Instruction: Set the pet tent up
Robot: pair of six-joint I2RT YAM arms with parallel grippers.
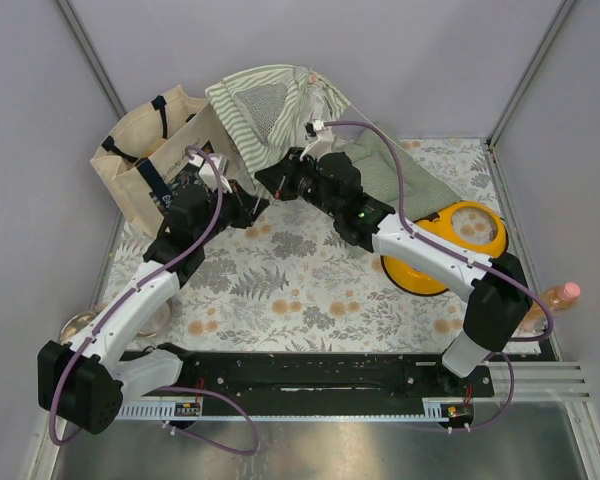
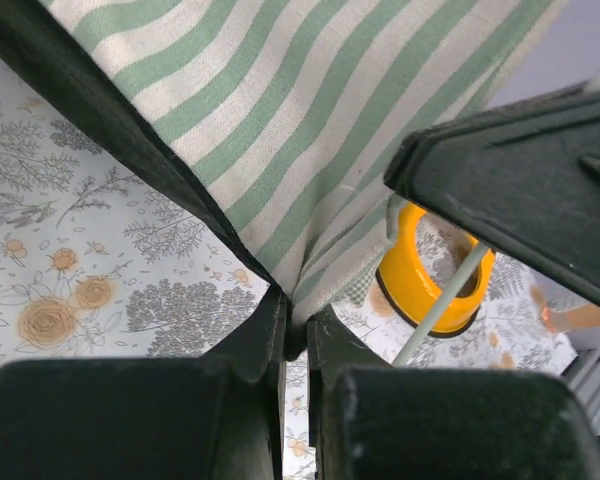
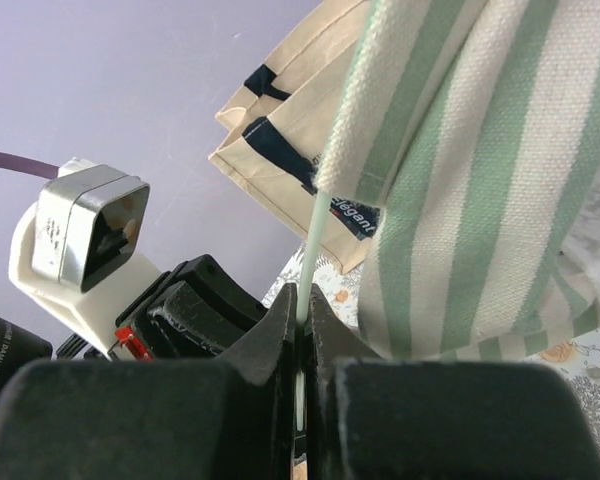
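The pet tent (image 1: pixel 265 110) is a green-and-white striped fabric tent with a mesh panel, raised at the back centre of the floral mat. My left gripper (image 1: pixel 252 205) is shut on a lower corner of the tent's striped fabric (image 2: pixel 310 150). My right gripper (image 1: pixel 270 180) is shut on a thin pale green tent pole (image 3: pixel 310 255) that runs up into a fabric sleeve of the tent (image 3: pixel 460 170). The two grippers sit close together under the tent's front edge. The same pole also shows in the left wrist view (image 2: pixel 440 305).
A beige canvas tote bag (image 1: pixel 145 155) stands at the back left, touching the tent. A green checked cushion (image 1: pixel 395 175) lies behind a yellow pet bowl (image 1: pixel 450 245) on the right. A bottle with a pink cap (image 1: pixel 555 297) stands at the right edge.
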